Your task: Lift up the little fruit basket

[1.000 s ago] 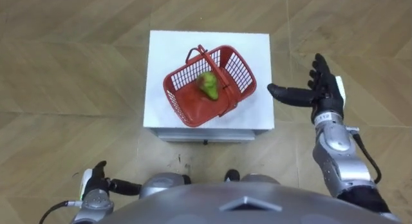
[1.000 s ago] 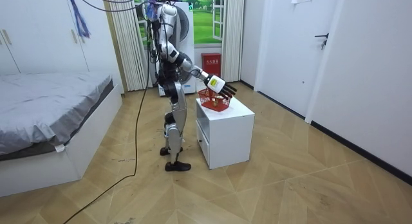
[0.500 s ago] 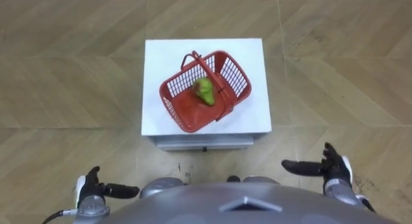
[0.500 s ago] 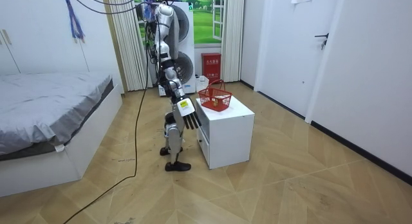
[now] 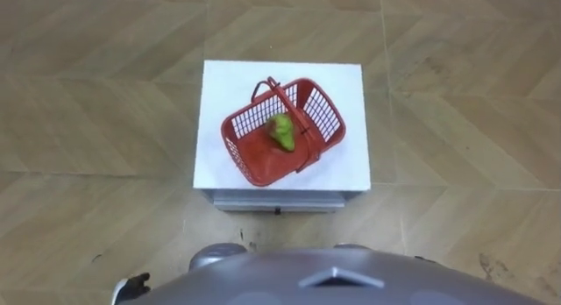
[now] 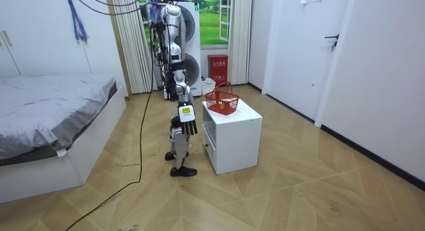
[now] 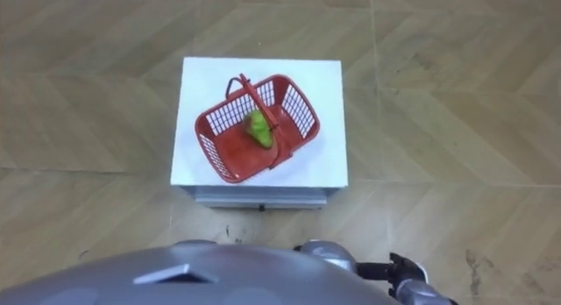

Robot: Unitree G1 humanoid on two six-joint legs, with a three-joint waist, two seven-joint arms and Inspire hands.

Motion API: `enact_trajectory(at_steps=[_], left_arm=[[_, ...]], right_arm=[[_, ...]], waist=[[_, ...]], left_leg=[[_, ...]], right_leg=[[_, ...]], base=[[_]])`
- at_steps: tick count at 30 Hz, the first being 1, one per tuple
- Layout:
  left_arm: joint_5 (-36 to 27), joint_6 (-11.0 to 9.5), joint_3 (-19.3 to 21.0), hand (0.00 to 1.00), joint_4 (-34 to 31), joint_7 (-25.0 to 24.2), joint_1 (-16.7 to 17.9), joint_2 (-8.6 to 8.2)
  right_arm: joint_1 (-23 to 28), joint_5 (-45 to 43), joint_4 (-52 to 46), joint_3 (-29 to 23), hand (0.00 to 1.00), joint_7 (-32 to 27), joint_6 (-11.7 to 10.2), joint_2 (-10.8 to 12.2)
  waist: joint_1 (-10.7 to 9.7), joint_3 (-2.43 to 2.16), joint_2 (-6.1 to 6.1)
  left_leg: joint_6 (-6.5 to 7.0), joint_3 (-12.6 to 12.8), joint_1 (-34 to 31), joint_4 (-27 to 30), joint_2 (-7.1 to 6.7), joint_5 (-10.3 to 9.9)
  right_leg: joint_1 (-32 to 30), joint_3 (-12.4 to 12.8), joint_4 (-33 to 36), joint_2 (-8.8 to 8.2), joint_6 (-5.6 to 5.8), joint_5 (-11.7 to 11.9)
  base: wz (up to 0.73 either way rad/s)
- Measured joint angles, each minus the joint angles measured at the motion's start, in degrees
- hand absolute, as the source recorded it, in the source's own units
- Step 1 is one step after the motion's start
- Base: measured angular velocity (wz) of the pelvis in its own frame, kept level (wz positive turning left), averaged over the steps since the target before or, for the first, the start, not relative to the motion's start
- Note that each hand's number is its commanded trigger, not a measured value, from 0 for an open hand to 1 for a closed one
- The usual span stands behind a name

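Left eye view catches the left hand point(image 5: 131, 287) as a sliver at its bottom-left edge, low by the body; can't tell its state from that. Red plastic mesh basket with a hoop handle point(image 5: 263, 153) sits on top of the white box-shaped counter point(image 5: 219, 86), turned at an angle to its edges, handle up, nothing holding it. One green pear-like fruit point(image 5: 282, 131) lies inside, just beside the handle. Right eye view catches the right hand point(image 7: 405, 274) at its bottom right, well apart from the basket, thumb out straight. Room view gives the stance: grey bed point(image 6: 53, 105) on that view's left, then the robot upright beside the counter, right arm hanging down, fingers point(image 6: 190, 128) straight and loose, gripping nothing
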Motion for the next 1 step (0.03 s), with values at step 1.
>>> enact_trajectory(at_steps=[1], left_arm=[[0.6, 0.24, 0.5, 0.0, 0.01, -0.44, -0.09, -0.13]], right_arm=[[-0.04, -1.42, 0.18, -0.35, 0.0, 0.18, 0.13, 0.01]], waist=[[-0.04, 0.07, 0.04]], left_leg=[[-0.03, -0.34, 0.23, -0.01, -0.03, -0.03]], right_leg=[[0.37, -0.27, -0.03, -0.02, 0.03, -0.07]], base=[[0.09]])
